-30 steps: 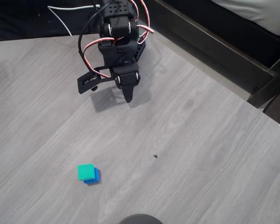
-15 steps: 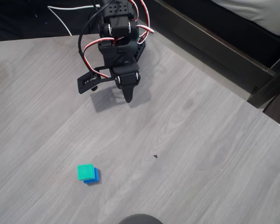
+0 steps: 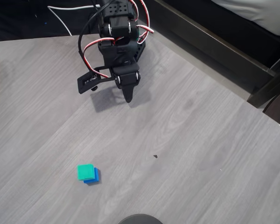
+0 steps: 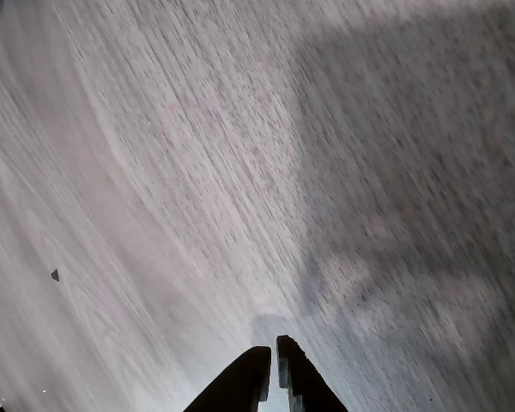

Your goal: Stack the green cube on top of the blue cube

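Green cube point(image 3: 85, 171) sits on the blue cube point(image 3: 96, 176) (probably light, rigid; grip opposite flat sides); hand point(image 3: 127, 96) pressed together, well away.

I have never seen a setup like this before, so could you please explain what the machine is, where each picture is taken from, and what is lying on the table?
The black machine is a small robot arm; its gripper, a two-finger pincer, points down over the grey wood-grain table.

One picture comes from a camera fixed overhead, looking down on the whole scene. The other comes from a camera riding on the arm's wrist, so the two dark fingers sit at the bottom edge with the table beyond them.

In the overhead view, the green cube sits on top of the blue cube, slightly offset so a blue edge shows. A tiny dark speck lies to their right.

The gripper holds nothing: its fingers are closed together, well away from the cubes.
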